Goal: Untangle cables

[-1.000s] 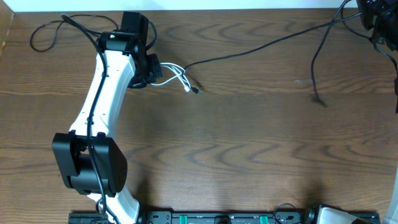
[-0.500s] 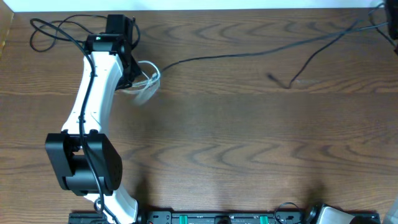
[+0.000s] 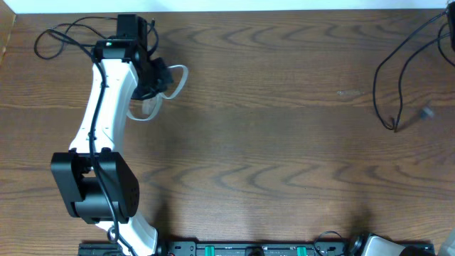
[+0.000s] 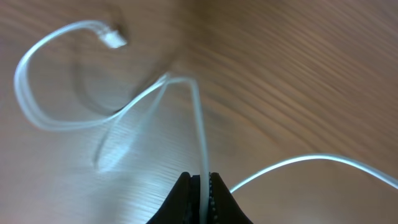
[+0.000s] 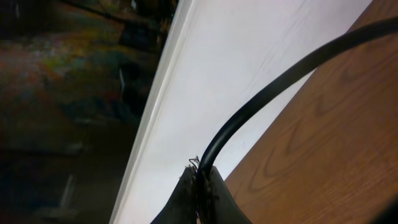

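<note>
As white cable and black cable hung well apart, we judged untangling done.
Left gripper pinched white, right gripper black; release remained.

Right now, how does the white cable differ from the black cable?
The white cable curls in short loops at the left; the black cable runs in long bends at the far right. The left tool pinches the white cable; the right tool pinches the black cable. Both are thin cords, each clamped in a shut tool.
</note>
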Tool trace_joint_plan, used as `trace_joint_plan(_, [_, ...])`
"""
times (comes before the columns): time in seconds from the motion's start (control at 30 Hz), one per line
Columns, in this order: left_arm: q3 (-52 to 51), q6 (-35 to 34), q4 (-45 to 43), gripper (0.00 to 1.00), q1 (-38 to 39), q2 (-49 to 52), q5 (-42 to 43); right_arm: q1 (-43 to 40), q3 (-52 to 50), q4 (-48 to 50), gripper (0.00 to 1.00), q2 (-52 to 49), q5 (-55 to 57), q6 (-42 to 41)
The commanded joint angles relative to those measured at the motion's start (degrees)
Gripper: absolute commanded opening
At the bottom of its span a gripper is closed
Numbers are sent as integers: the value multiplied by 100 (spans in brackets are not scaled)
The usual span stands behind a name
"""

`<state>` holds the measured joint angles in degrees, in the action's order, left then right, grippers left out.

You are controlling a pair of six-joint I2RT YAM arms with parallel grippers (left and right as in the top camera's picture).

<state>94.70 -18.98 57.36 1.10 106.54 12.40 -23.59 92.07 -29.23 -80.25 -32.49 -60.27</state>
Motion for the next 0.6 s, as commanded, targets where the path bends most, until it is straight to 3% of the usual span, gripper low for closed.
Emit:
trace_joint_plan(0.0, [-50, 1228, -28, 7, 271, 63, 2594, 168, 15, 4, 1, 0, -2, 122])
trace_joint_plan(0.1, [-42, 1473, -61, 7, 581, 39, 3506, 269, 15, 4, 1, 0, 2, 125])
trace_joint_plan(0.27, [-28, 1469, -260, 7, 1130, -118, 3941, 341, 15, 11, 1, 0, 2, 125])
trace_joint_plan(0.33, [-28, 1349, -328, 7, 1285, -210, 3744, 341, 15, 9, 1, 0, 2, 138])
trace_joint_plan(0.47, [-31, 413, -299, 8, 1386, -238, 2450, 341, 15, -9, 1, 0, 0, 291])
trace_joint_plan(0.57, [-42, 382, -216, 8, 1453, -229, 2463, 345, 15, -15, 1, 0, -13, 315])
